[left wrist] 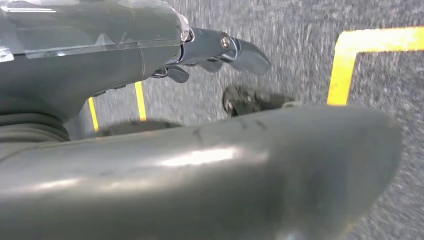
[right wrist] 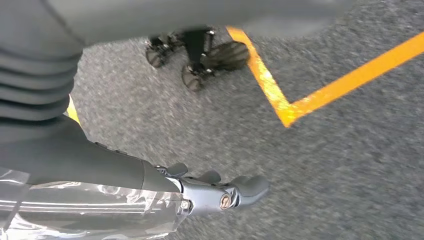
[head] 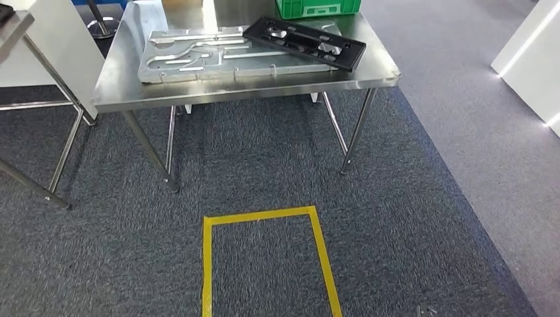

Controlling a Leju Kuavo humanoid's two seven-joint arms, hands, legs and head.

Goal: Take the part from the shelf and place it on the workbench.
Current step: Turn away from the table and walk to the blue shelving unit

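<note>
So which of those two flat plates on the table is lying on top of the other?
The black plate. It rests tilted across the far right part of the silver plate, which lies flat on the steel table beneath it.

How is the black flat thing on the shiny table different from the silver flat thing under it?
The black part is dark and matte; the silver plate is pale, shiny metal. The black part looks narrower, the silver plate broader. The black part lies askew, partly atop the silver plate, which lies flat on the table. Both are flat with cut-out shapes.
</note>
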